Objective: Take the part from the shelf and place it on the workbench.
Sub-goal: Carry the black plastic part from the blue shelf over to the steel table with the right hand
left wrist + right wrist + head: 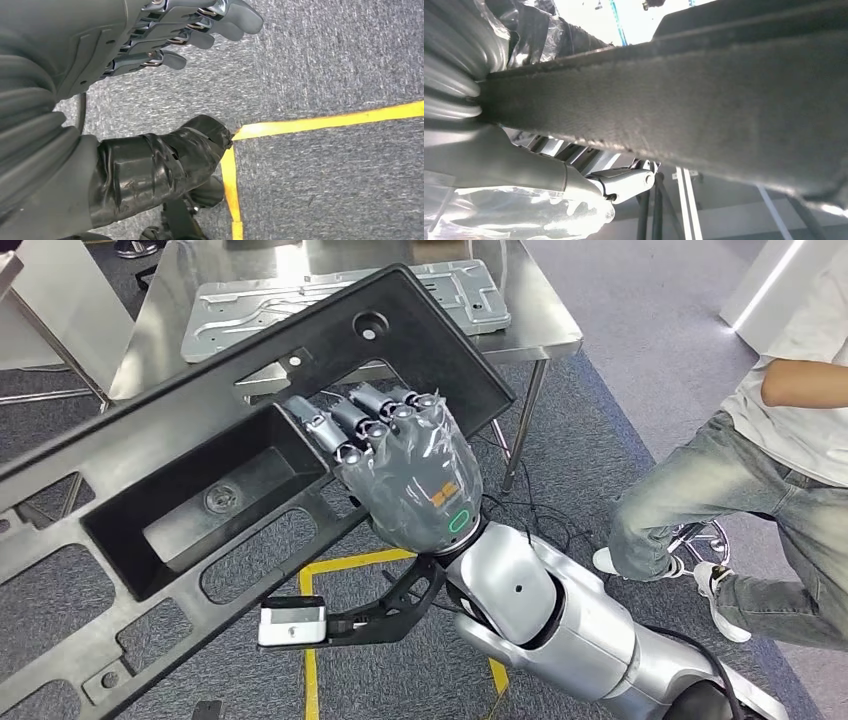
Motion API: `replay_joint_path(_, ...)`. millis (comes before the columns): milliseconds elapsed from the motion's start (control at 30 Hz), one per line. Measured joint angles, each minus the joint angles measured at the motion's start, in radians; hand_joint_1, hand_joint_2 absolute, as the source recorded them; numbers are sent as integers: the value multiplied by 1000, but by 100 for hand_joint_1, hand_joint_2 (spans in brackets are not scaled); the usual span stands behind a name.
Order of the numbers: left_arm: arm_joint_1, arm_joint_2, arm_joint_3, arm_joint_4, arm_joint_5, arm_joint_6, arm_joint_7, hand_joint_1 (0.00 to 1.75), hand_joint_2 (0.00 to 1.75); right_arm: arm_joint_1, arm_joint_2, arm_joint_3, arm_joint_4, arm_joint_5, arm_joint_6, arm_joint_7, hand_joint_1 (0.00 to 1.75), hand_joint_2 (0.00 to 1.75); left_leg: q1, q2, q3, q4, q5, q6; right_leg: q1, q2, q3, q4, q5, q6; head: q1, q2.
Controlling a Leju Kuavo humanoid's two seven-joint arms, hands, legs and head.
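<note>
Progress, judging from how things lie: I've got the long black moulded plastic part with cut-outs and a recessed tray (200,490) off the shelf and up in the air, not yet set down. It runs diagonally across the head view, its far end overlapping the edge of the stainless steel desk (545,330), its near end out over grey carpet. Left to do: carry it fully over the desk, lower it, let go.

A flat grey stamped metal panel (330,300) already lies on the desk, so I'd guess free room for the part is tight; worth watching on set-down.

Right hand (400,470): fingers (355,420) curled over the part's inner rib beside the tray, gripping it. Right wrist view backs this up, with the part's dark edge (674,110) running straight out of the palm.

Left hand (125,65): hanging over the carpet and yellow floor tape (325,122), fingers (220,22) loosely bent and spread, holding nothing, touching nothing.

A person in jeans and a white shirt (760,470) is seated to my right, clear of the part.
</note>
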Motion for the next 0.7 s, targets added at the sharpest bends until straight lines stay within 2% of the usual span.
replay_joint_path(33, -1, 0, -1, 0, 1, 1, 0, 0, 175, 0, 0, 0, 0, -5, -5, 3, 175, 175, -2, 2, 15, -28, 3, 6, 2, -1, -1, 2, -2, 5, 1, 0)
replay_joint_path(133, 1, 0, -6, 0, 2, 2, 1, 0, 175, 1, -2, -1, 3, -13, -10, 7, 175, 175, -6, -1, 19, -38, -2, 28, 4, -1, 0, 0, -6, 20, 2, 0)
replay_joint_path(200, 1, 0, -8, 0, 0, 4, 2, 0, 175, 1, -3, -2, 4, -15, -9, 7, 175, 175, -4, -3, 26, -42, -2, 42, 1, 6, -12, 33, -29, 30, 3, 0)
replay_joint_path(233, 0, 0, -10, 0, -1, 4, 2, 0, 175, 0, -3, -2, 5, -16, -7, 7, 175, 175, -4, -3, 29, -44, -3, 47, 1, 11, -34, 80, -54, 32, 5, 0)
replay_joint_path(300, -3, 0, -14, 0, -2, 5, 2, 0, 175, 2, -4, -2, 9, -19, -2, 8, 175, 175, -7, -6, 31, -44, -5, 54, 2, 18, -104, 214, -109, 33, 8, 0)
replay_joint_path(333, -3, 0, -16, 0, -2, 5, 1, 0, 175, 4, -4, -2, 11, -21, 1, 9, 175, 175, -9, -8, 31, -44, -6, 56, 2, 19, -135, 267, -122, 32, 9, 0)
replay_joint_path(367, -3, 0, -18, 0, -2, 5, 1, 0, 175, 5, -5, -2, 14, -22, 3, 9, 175, 175, -11, -10, 32, -44, -7, 57, 2, 19, -152, 289, -118, 31, 9, 0)
replay_joint_path(400, -2, 0, -19, 0, -3, 5, 0, 0, 175, 6, -6, -2, 16, -23, 5, 10, 175, 175, -13, -14, 34, -44, -7, 57, 3, 19, -150, 272, -94, 27, 9, 0)
replay_joint_path(467, -2, 0, -21, 0, -6, 4, -3, 0, 175, 5, -8, -2, 19, -28, 8, 10, 175, 175, -15, -21, 39, -43, -9, 57, 8, 24, -98, 149, -18, 13, 9, 0)
replay_joint_path(500, -3, 0, -23, 0, -8, 4, -5, 0, 175, 3, -8, -2, 20, -30, 9, 10, 175, 175, -17, -24, 39, -42, -11, 55, 10, 28, -69, 83, 8, 6, 9, 0)
replay_joint_path(533, -4, 0, -25, 0, -10, 4, -6, 0, 175, 1, -9, -2, 20, -32, 11, 11, 175, 175, -18, -26, 39, -41, -11, 52, 13, 32, -48, 37, 22, 1, 9, 0)
replay_joint_path(567, -4, -1, -28, 0, -11, 4, -8, 0, 175, -1, -9, -2, 21, -33, 12, 11, 175, 175, -18, -27, 38, -41, -11, 49, 16, 34, -39, 15, 24, -2, 8, 0)
replay_joint_path(667, -3, 1, -40, 0, -13, 4, -10, 0, 175, -5, -10, -2, 25, -36, 17, 13, 175, 175, -17, -27, 36, -40, -15, 33, 13, 32, -29, -2, 27, -8, 9, 0)
replay_joint_path(700, -3, 2, -43, 0, -14, 5, -10, 0, 175, -7, -10, -2, 25, -36, 18, 14, 175, 175, -17, -25, 29, -22, -28, 28, 9, 30, -23, -8, 30, -13, 6, 0)
